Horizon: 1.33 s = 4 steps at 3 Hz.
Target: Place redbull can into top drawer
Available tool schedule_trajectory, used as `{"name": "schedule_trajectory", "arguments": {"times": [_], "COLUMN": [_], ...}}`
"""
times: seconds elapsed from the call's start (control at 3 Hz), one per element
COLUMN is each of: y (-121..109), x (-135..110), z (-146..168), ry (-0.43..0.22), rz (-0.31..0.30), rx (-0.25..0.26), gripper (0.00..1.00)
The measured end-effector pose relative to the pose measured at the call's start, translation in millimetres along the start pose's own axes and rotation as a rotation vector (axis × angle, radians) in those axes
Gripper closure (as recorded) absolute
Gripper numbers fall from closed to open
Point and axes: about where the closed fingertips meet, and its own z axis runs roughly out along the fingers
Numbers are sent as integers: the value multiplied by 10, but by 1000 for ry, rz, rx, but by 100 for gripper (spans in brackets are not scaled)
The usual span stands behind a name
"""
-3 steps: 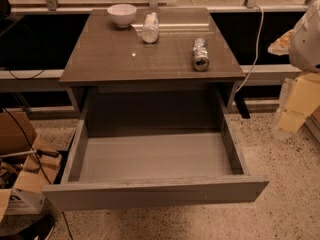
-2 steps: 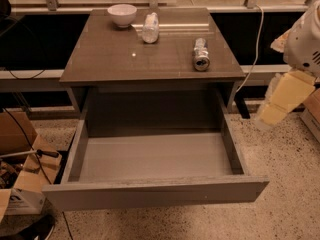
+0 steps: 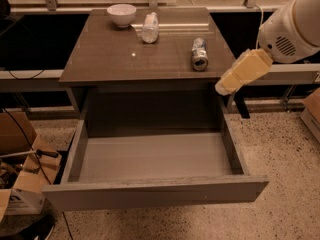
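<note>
The redbull can [image 3: 199, 54] lies on its side on the right part of the brown-grey cabinet top [image 3: 125, 59], its shiny round end facing me. The top drawer [image 3: 155, 193] is pulled wide open below it and its inside is bare. My gripper [image 3: 223, 87] hangs on the white arm [image 3: 290, 29] at the right, by the cabinet's right front corner. It is higher than the can and to its right, apart from it, and holds nothing that I can see.
A white bowl [image 3: 121, 14] and a clear whitish plastic bottle [image 3: 149, 27] stand at the back of the cabinet top. Cardboard boxes [image 3: 22, 184] sit on the floor at the left. A box corner [image 3: 312, 114] shows at the right edge.
The arm has swung left from the right edge, bringing the gripper to the cabinet's right front corner. The can and the drawer have not moved.
</note>
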Motion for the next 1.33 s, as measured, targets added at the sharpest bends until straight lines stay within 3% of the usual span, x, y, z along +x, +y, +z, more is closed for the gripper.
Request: {"name": "schedule_trajectory", "arguments": {"times": [0.33, 1.0, 1.33], "y": [-295, -285, -247], "x": [-222, -212, -264], "z": [356, 408, 904], "ry": [-67, -62, -59], "rz": [37, 51, 108], "rx": [21, 25, 30], "gripper": [0, 0, 0]}}
